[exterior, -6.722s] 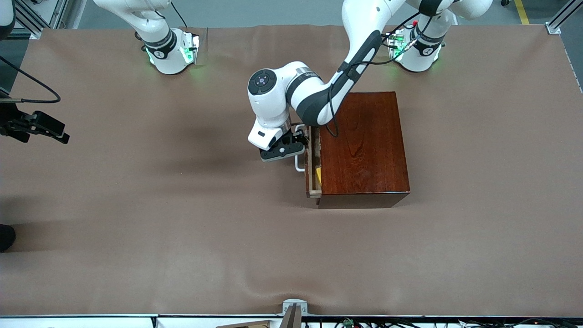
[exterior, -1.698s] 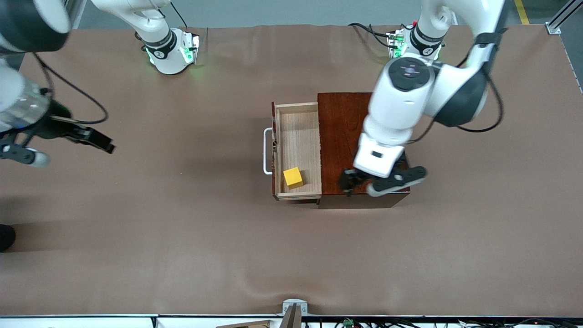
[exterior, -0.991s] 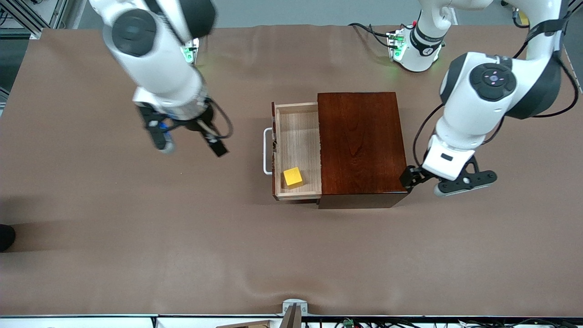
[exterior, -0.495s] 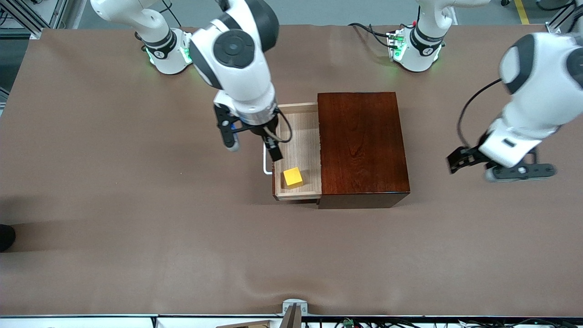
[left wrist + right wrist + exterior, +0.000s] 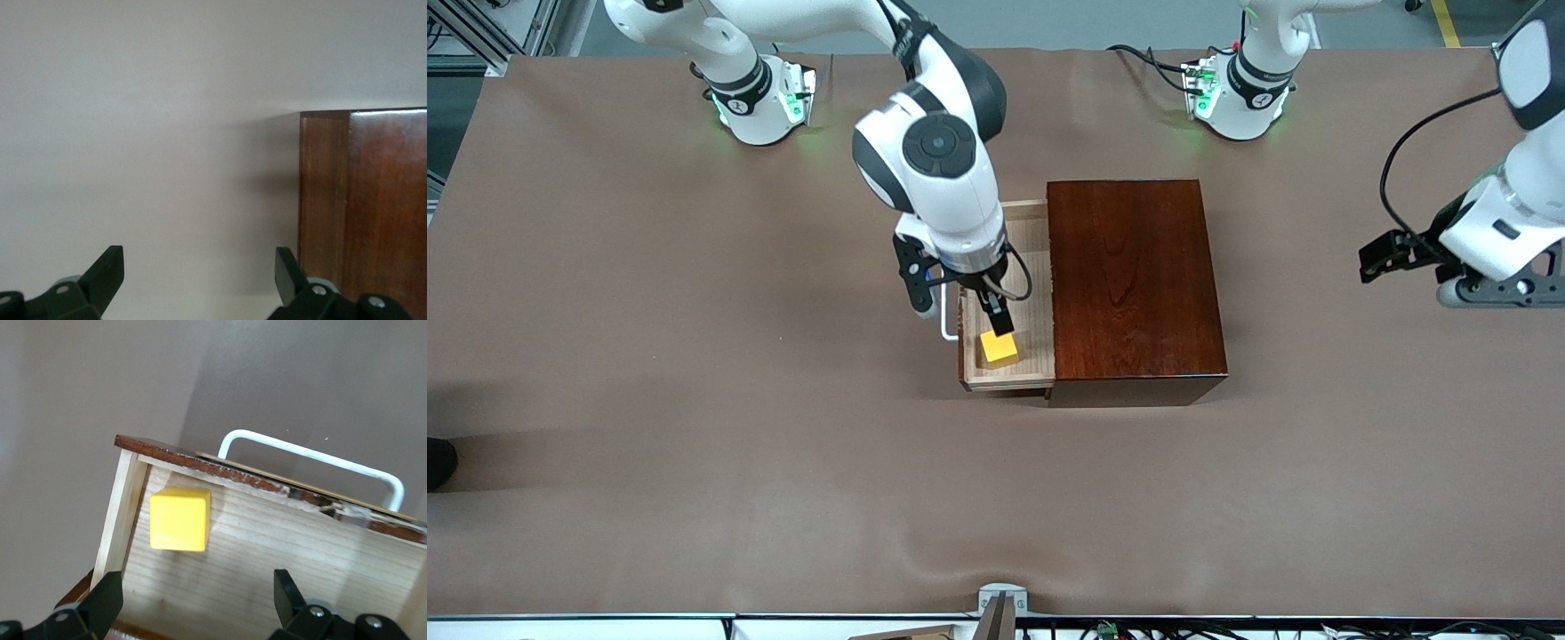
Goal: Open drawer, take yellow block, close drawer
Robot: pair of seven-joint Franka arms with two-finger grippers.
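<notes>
One yellow block (image 5: 999, 346) lies in the pulled-out drawer (image 5: 1021, 267), at its corner nearest the front camera. Right gripper (image 5: 960, 307) hangs over the drawer, fingers spread. Left gripper (image 5: 1449, 271), fingers open, waits apart. Advice: centre over the block, descend straight, avoid the walls.

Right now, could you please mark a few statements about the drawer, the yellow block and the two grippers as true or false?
1. The drawer is pulled out of the wooden box. True.
2. The yellow block sits on top of the wooden box. False: it lies in the drawer, at the end nearer the front camera.
3. The right gripper hangs over the drawer with open jaws. True.
4. The left gripper grips the white handle. False: it is open over bare table at the left arm's end.
</notes>
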